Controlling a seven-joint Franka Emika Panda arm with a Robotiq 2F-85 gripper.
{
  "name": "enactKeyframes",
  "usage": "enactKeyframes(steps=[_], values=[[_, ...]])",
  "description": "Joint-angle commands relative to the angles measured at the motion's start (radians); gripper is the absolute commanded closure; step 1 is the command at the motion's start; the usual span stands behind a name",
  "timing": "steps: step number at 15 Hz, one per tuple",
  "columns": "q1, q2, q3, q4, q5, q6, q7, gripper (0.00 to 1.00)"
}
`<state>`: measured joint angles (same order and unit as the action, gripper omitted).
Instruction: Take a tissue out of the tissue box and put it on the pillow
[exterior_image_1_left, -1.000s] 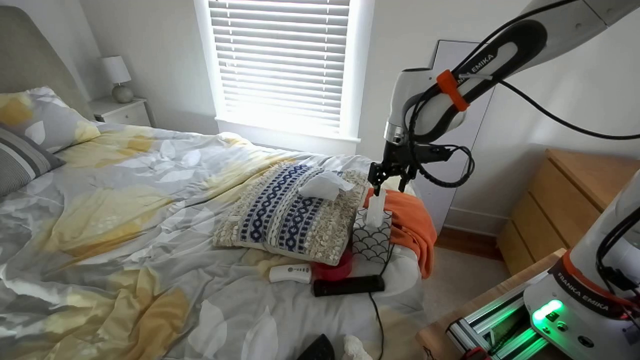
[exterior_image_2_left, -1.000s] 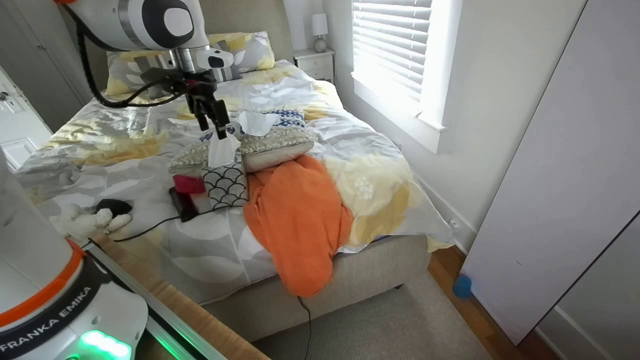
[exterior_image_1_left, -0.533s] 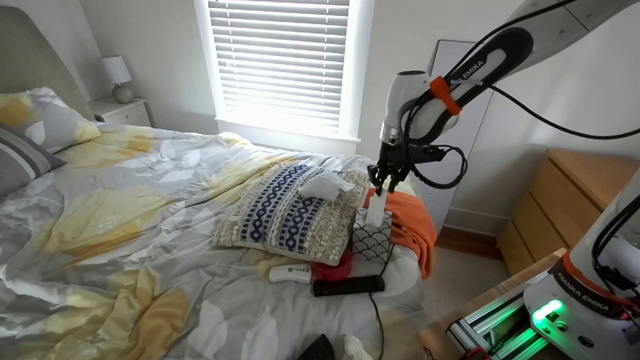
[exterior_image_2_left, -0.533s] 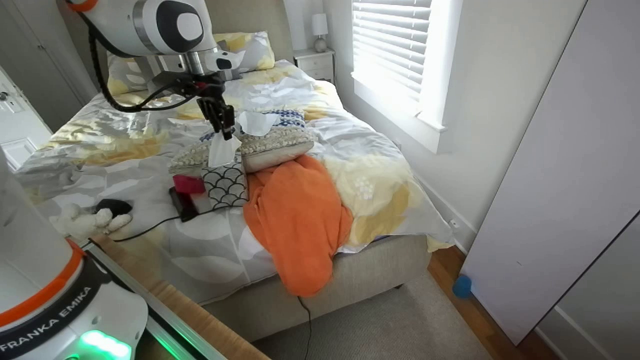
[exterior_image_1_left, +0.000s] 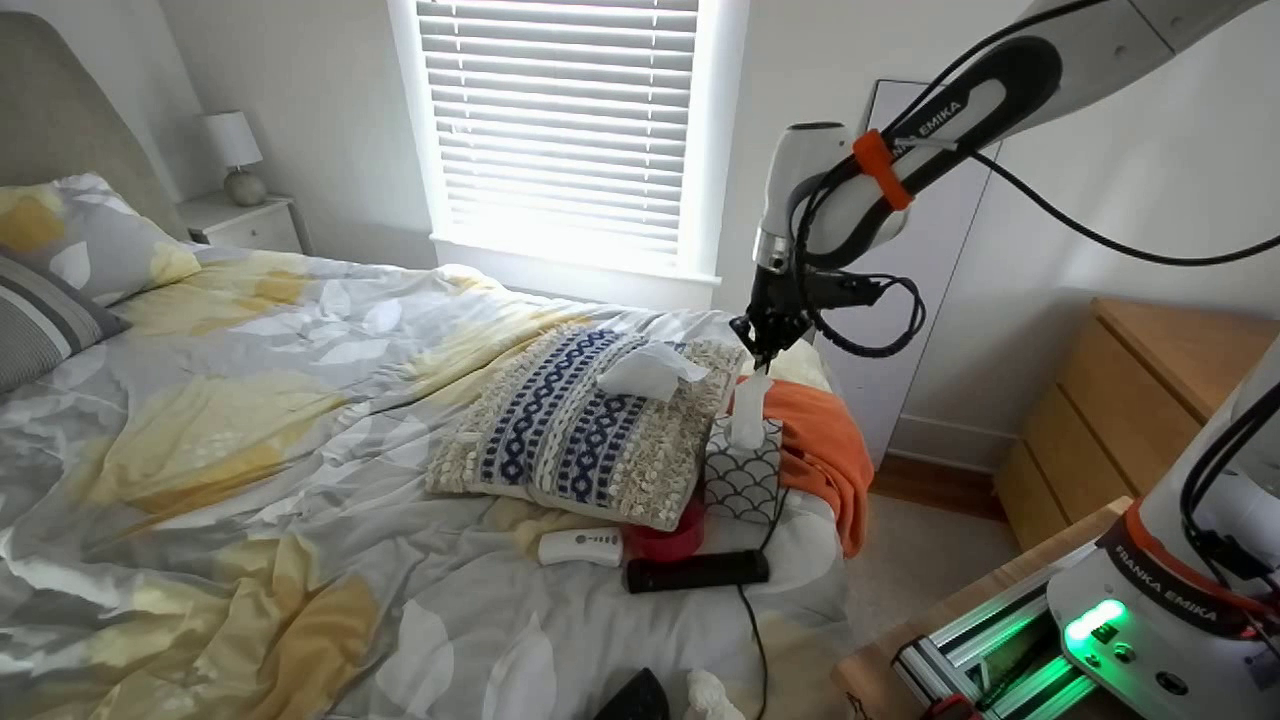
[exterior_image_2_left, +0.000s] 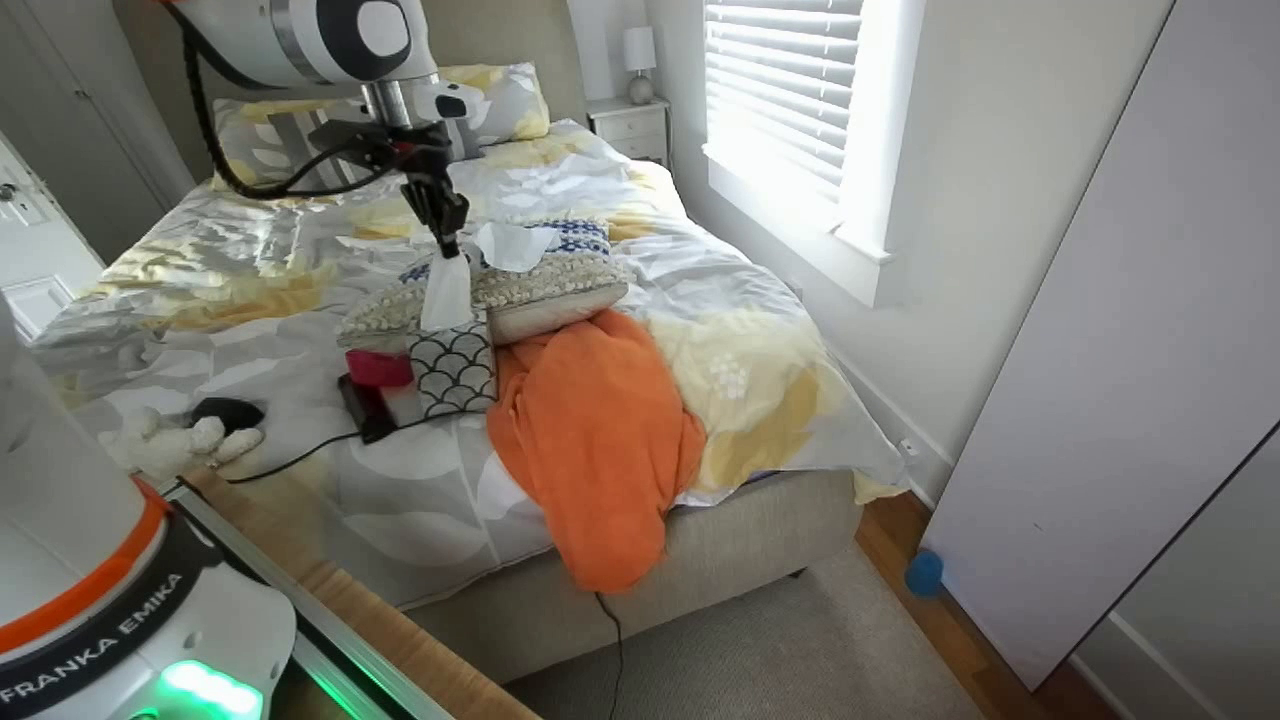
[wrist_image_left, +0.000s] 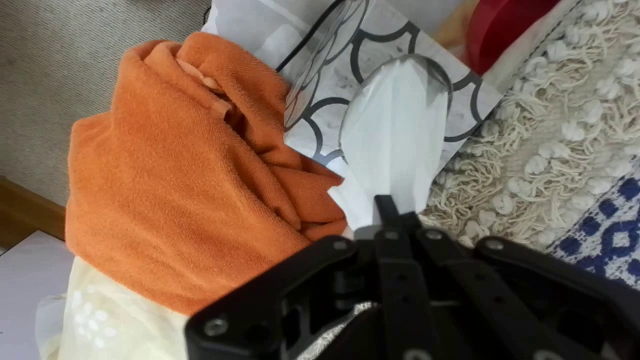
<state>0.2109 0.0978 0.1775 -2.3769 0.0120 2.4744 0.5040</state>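
1. Clearly, from where I stand, the tool (wrist_image_left: 399, 216) is drawn in narrow, with the upper end of a white tissue (wrist_image_left: 395, 130) pinched between its tips.
2. That sheet runs from the tips down into the oval hole in the top of the tissue box (exterior_image_1_left: 742, 485); its lower part sits in the hole, so it is only partly out. In both exterior views it shows as a long strip, close to upright.
3. The box, pale with dark scalloped lines, stands on the worktop (exterior_image_1_left: 470, 640), a bed spread in grey, white and yellow. It is just beside the pillow (exterior_image_1_left: 580, 430); whether the two touch, I can't tell.
4. A second tissue (exterior_image_1_left: 655, 370) lies crumpled on top of the pillow, over its navy and cream bands and shaggy tufts.
5. An orange cloth (exterior_image_2_left: 600, 450) lies close by the box and droops over the end of the worktop.
6. Near the pillow's edge, in an exterior view, I see a red object (exterior_image_1_left: 665, 543), a long black device (exterior_image_1_left: 697, 571) and a white remote-like device (exterior_image_1_left: 580, 547).
7. The arm (exterior_image_1_left: 900, 180) reaches above all this, and behind it a window (exterior_image_1_left: 560, 130) with lowered blinds lets in bright light.
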Motion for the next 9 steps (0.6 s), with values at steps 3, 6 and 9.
enactKeyframes(steps=[3,6,9], values=[[-0.009,-0.141,-0.008,0.105,-0.062,-0.254,0.013,1.00],[-0.021,-0.182,0.004,0.188,-0.102,-0.337,0.001,1.00],[-0.020,-0.170,0.018,0.273,-0.092,-0.285,-0.012,1.00]])
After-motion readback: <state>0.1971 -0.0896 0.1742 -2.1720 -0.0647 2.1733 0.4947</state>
